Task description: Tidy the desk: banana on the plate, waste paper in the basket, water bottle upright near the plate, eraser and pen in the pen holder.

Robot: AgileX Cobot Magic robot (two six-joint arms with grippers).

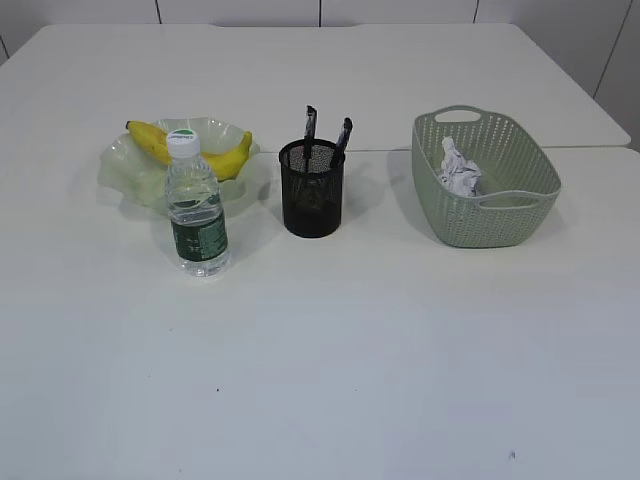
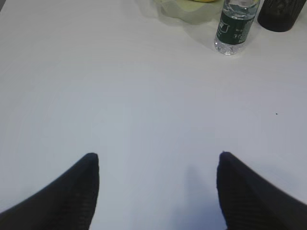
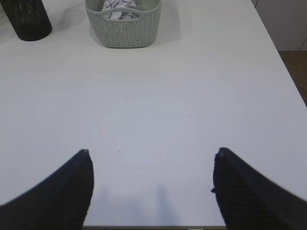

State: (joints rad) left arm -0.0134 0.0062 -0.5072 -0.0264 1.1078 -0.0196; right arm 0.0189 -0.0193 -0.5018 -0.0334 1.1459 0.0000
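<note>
Tidying appears finished: banana [image 1: 190,150] on plate [image 1: 125,160], waste paper [image 1: 458,170] in basket [image 1: 520,215], water bottle [image 1: 197,205] upright at the plate's 5 o'clock. Both the left hand [image 2: 158,165] and right hand [image 3: 151,160] are held wide and empty, so no further move seems called for.

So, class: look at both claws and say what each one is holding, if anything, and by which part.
Nothing is held. The left claw and the right claw both stand open over bare desk.

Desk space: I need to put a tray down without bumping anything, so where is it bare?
The near half of the desk, in front of the water bottle, pen holder and basket, is bare. So is the far strip behind them. The plate and bottle crowd the left.
</note>
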